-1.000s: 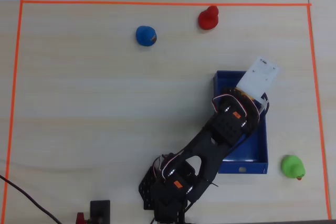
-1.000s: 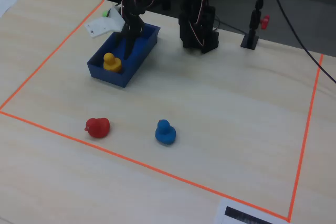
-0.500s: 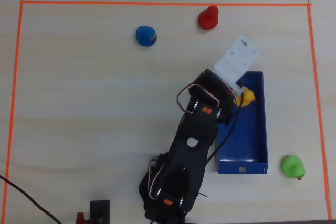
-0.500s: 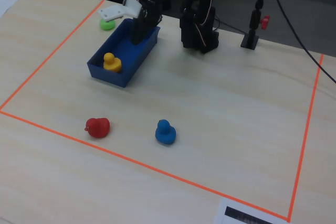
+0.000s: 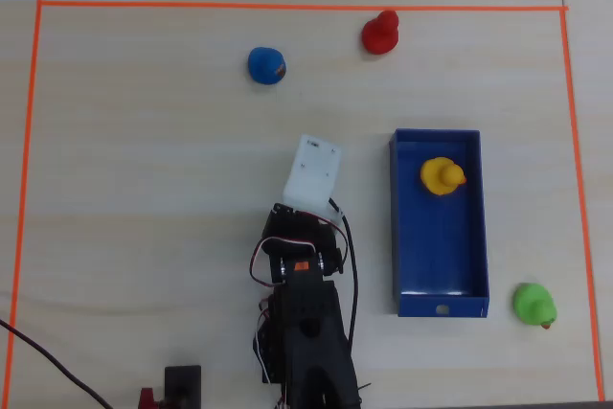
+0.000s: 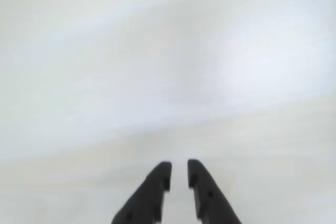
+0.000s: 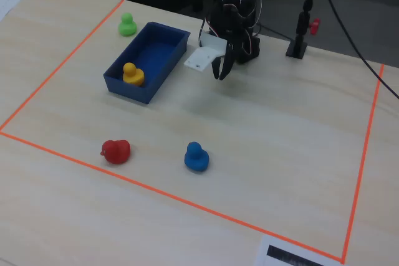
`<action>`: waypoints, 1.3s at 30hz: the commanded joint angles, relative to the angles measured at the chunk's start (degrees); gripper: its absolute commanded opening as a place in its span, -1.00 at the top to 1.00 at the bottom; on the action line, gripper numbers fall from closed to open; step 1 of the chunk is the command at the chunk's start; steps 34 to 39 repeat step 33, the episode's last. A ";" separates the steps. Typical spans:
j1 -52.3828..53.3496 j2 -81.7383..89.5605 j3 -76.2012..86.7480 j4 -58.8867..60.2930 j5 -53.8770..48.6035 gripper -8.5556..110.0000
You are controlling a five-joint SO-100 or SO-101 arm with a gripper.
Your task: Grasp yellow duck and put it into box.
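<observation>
The yellow duck sits upright inside the dark blue box, near the far end in the overhead view. The fixed view shows the yellow duck at the box's near end. My gripper hangs over bare table to the right of the box in the fixed view, well apart from it. In the wrist view the gripper shows two dark fingers almost together with nothing between them, over blurred pale table. A white plate on the wrist covers the fingers in the overhead view.
A blue duck and a red duck stand near the far tape line. A green duck sits just outside the box's near right corner. Orange tape frames the work area. A black stand rises beside the arm base.
The arm has swung left in the overhead view, off the box, and folded back toward its base. The yellow duck stays in the box.
</observation>
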 commanded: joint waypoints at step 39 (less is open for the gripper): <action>2.90 20.57 14.41 8.17 -4.31 0.85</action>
